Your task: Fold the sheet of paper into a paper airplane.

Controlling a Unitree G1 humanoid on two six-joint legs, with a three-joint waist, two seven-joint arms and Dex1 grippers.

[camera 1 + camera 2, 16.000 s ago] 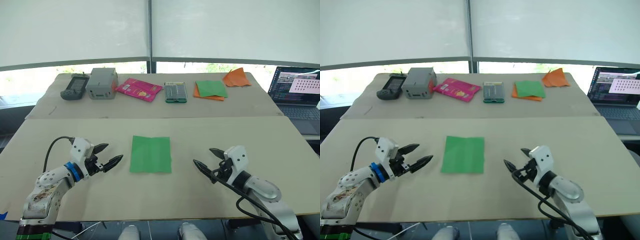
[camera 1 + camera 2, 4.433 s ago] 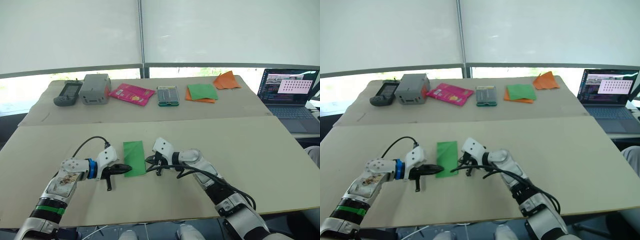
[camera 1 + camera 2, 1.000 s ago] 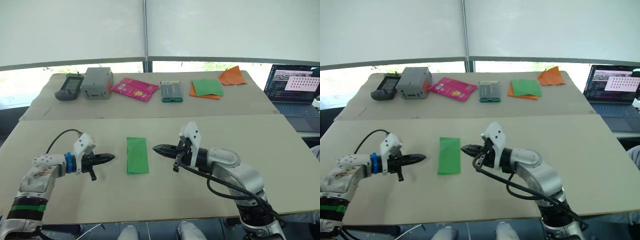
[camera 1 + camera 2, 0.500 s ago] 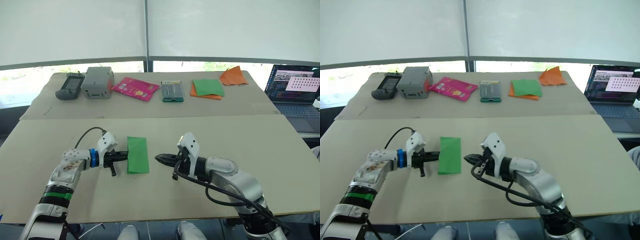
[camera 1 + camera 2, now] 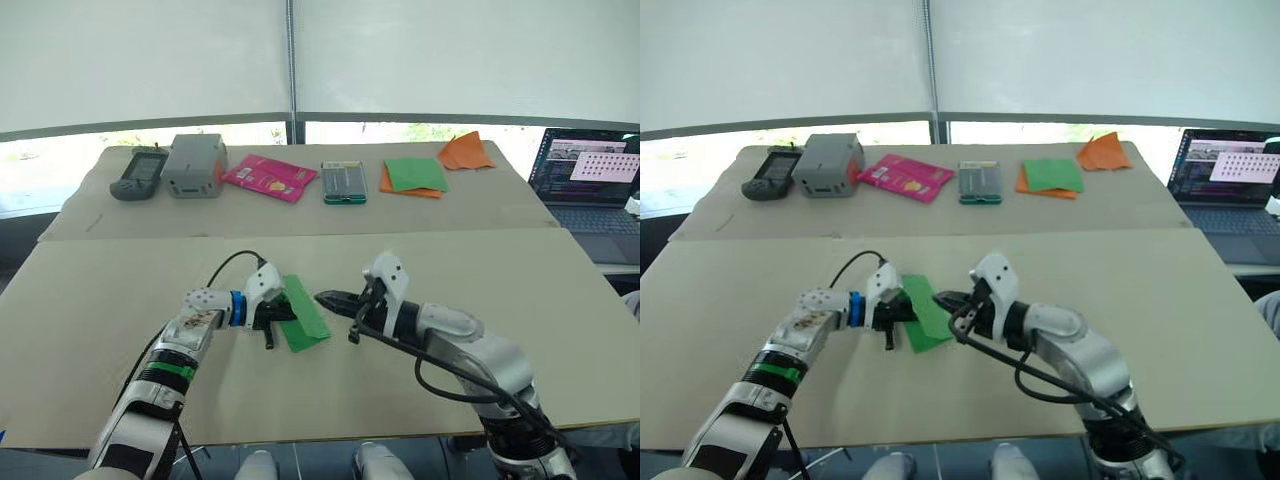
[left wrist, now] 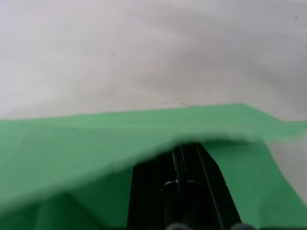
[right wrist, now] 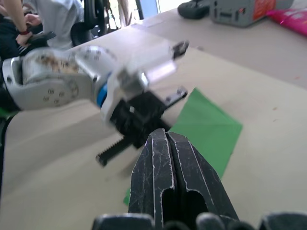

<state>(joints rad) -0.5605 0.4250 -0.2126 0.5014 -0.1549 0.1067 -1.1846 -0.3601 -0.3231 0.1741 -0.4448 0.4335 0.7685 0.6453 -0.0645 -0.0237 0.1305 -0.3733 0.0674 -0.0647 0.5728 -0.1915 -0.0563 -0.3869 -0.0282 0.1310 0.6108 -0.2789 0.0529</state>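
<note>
Since before, left gripper [image 5: 283, 316] has slid under and skewed the sheet of paper [image 5: 303, 313]; right gripper [image 5: 325, 298] is now closed, empty.

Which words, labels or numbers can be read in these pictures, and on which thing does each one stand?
None can be read.
pink packet: print too small to read.
laptop: screen contents too small to read.
grey box: orange sticker, blurred.
green-edged case and dark handheld device: markings too small to read.

The left gripper's fingertips [image 5: 285, 317] are tucked under the sheet of paper [image 5: 303, 313], which hides them. The laptop [image 5: 588, 180] is cut by the picture's right edge.
</note>
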